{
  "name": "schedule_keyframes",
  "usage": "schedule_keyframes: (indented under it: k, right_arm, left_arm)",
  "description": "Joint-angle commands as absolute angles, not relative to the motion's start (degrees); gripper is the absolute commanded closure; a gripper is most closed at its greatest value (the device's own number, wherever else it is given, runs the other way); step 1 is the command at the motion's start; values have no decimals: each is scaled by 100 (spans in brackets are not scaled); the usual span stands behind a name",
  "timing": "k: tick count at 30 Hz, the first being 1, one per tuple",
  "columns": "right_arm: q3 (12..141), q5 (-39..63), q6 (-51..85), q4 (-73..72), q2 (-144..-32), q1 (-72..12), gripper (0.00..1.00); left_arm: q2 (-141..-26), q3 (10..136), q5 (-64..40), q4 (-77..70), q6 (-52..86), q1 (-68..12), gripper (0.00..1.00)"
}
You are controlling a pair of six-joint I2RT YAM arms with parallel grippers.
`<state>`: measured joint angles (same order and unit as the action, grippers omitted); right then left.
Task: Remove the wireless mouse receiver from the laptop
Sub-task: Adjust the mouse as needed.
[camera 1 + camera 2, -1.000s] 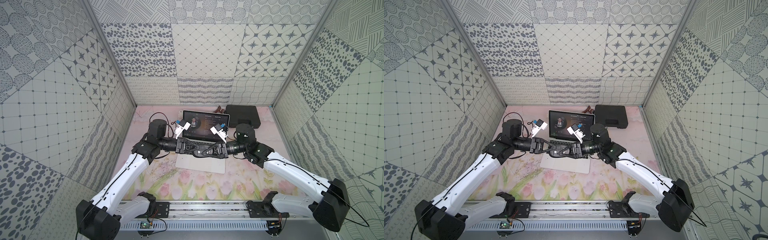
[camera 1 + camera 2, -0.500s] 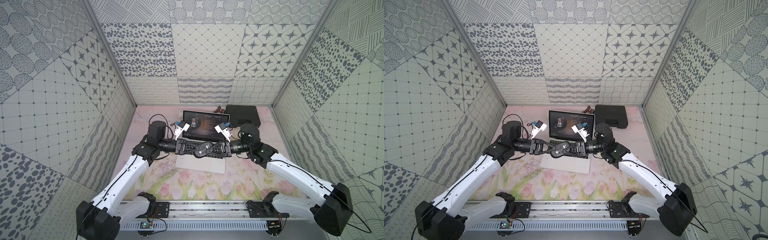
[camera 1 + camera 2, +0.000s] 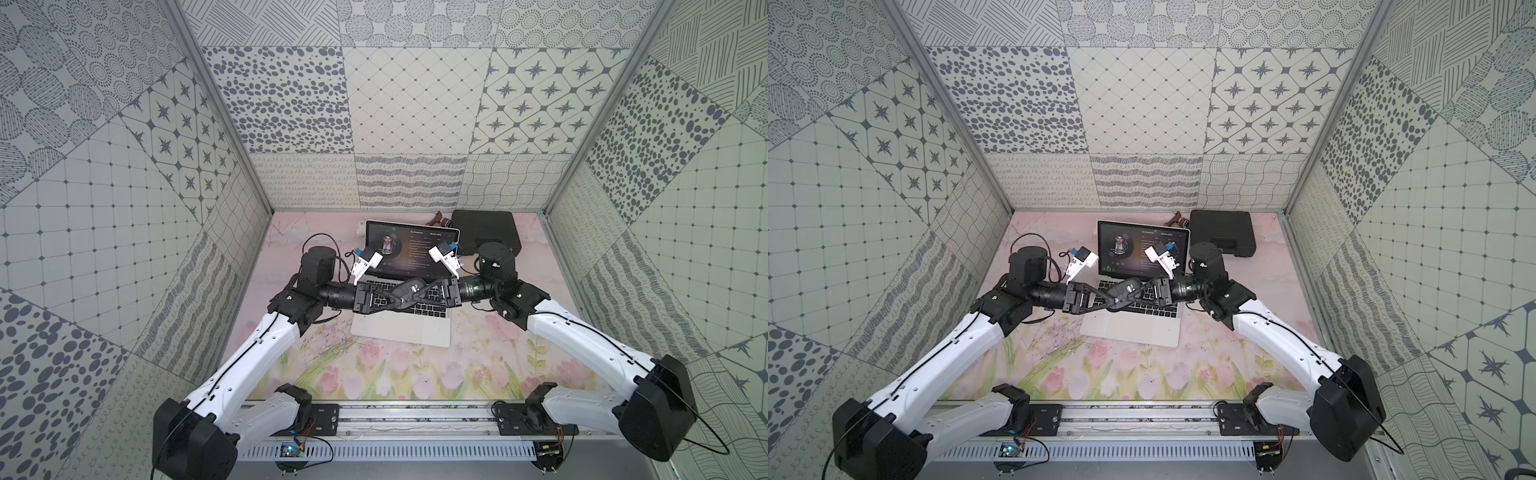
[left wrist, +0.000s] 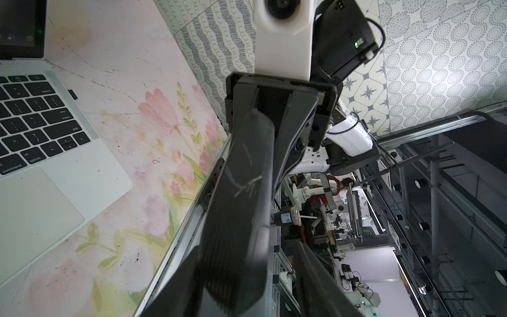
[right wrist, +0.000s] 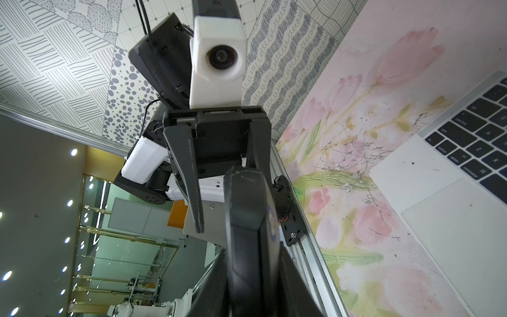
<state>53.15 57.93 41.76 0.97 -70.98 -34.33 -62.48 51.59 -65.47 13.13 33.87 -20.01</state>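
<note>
On the right edge of the laptop [image 4: 90, 170] the wireless mouse receiver [image 4: 72, 94] sits plugged, sticking out sideways (nearer the right arm). Above the keyboard [image 4: 33, 120] the right gripper [image 4: 258, 170] clamps a black mouse [image 5: 247, 247]; the left gripper [image 5: 227, 219] stands open around its other end.
</note>
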Motion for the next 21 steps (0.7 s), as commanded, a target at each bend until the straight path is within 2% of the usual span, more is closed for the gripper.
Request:
schedule_keyframes:
  k: [1,13,21]
  right_arm:
    - [5694,6137,3769,227,-7200,-3397,100]
    - [6302,7100,3065,1380,-7813,-3605,100]
    - [6576,7039,2808,1679,-7985,-3639,100]
  left_arm:
    - [-6418,5276,-7174,1279,3458,-2061,43]
    - [-6611,5755,-7233,1962,2931,-2043,35]
    - [-6827,5825,-7369,1956,2918,-2115,65]
